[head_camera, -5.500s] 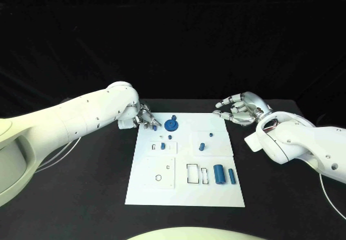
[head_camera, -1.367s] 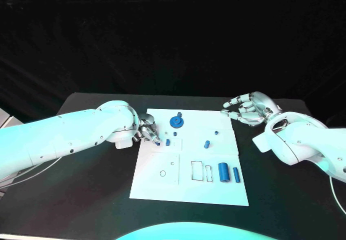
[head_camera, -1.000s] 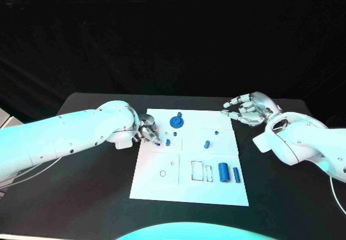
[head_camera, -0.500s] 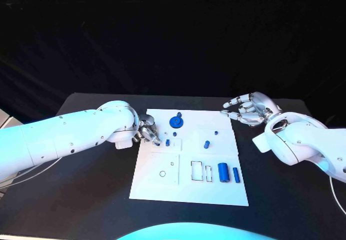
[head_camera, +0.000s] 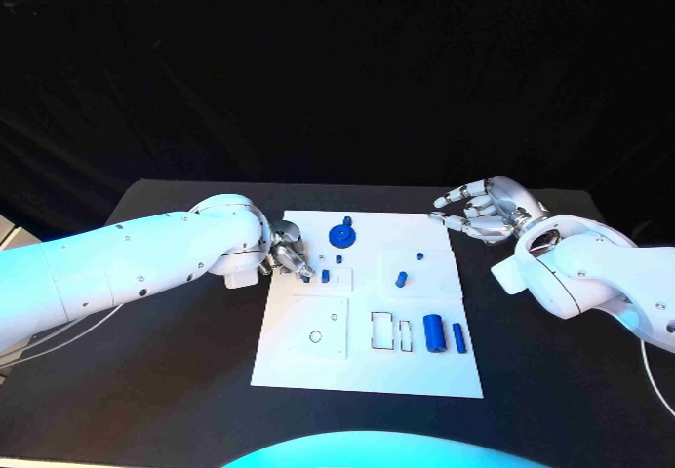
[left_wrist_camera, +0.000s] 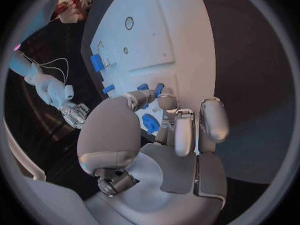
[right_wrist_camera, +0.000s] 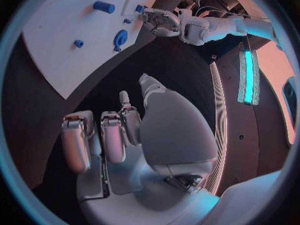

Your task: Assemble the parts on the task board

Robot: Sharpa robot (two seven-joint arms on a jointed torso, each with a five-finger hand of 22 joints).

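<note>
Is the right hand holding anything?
No. The right hand hovers off the task board, fingers curled over an empty palm.

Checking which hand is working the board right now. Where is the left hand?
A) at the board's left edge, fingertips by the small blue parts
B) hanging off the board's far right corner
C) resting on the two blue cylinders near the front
A: in the head view the left hand sits at the left edge of the task board, fingertips beside the small blue parts.

Place: a robot test lab or demo stand.
Table: black table (head_camera: 169, 341) with a white task board (head_camera: 422, 375) laid flat in the middle.
Backdrop: black curtain (head_camera: 337, 88) behind the table.
Machine: two white robot arms with silver hands.
Lighting: a glowing light strip (right_wrist_camera: 249, 77).
</note>
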